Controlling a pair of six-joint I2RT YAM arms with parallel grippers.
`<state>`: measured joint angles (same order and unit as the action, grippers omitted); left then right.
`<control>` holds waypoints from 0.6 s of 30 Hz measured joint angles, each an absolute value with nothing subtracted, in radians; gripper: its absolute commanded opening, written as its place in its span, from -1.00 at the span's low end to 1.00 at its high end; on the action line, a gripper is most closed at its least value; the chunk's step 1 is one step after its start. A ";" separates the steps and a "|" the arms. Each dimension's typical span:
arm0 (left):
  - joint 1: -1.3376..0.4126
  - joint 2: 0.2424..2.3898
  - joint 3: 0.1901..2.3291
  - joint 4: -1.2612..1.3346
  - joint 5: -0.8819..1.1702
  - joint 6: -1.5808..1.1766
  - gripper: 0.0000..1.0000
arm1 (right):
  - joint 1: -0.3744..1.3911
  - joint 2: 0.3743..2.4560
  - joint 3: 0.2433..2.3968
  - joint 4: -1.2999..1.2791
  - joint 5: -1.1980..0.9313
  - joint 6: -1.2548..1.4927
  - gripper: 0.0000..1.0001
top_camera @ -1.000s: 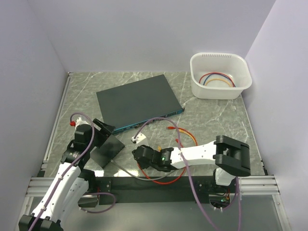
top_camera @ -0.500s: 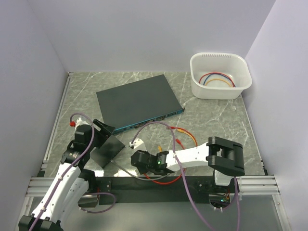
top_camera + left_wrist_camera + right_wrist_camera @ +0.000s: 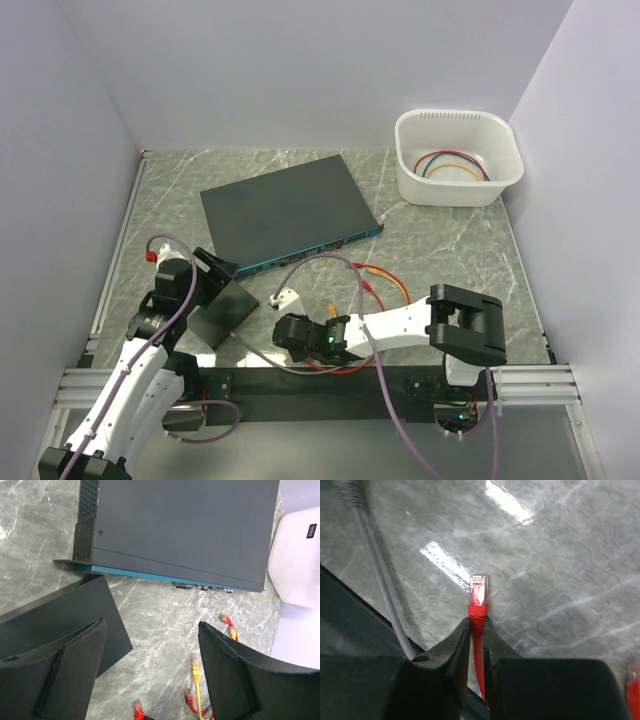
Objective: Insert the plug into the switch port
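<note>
The right claw [image 3: 476, 624] is pinched tight on the red cable [image 3: 478, 652] just behind its clear-tipped plug [image 3: 478, 591]. The plug juts past the fingertips over the marble surface [image 3: 560, 555], nearer the arm bases than the switch's [image 3: 285, 208] teal front edge and apart from it. The left claw [image 3: 150, 640] gapes wide with nothing in it, just off the switch's near left corner, above a black slab [image 3: 75, 615].

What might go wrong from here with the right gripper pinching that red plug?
The right gripper pinches only the thin boot behind the red plug, so it may twist or slip on insertion. The grey cable lies close and could snag. The switch lies unheld, with the left gripper open, so pushing might slide it.
</note>
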<state>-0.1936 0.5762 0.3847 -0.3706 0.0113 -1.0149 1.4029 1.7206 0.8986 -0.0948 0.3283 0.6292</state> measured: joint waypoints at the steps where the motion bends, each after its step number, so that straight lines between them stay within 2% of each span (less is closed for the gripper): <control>1: -0.194 0.579 0.385 -0.366 0.014 -1.010 0.59 | 1.403 1.716 0.885 -0.074 0.329 0.625 -0.91; 8: -0.198 0.558 0.381 -0.296 0.109 -0.981 0.56 | 1.405 1.435 0.606 0.134 0.305 0.516 -1.00; 13: -0.239 0.508 0.353 -0.205 0.192 -0.978 0.58 | 1.405 1.305 0.571 0.273 0.293 0.427 -1.00; 18: -0.374 0.469 0.332 -0.126 0.220 -0.970 0.62 | 1.405 1.229 0.531 0.366 0.270 0.384 -1.00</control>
<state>-0.3740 0.4686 0.3321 -0.1265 0.2199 -0.9699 1.4048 1.2289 0.5312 0.3656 0.2703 0.3836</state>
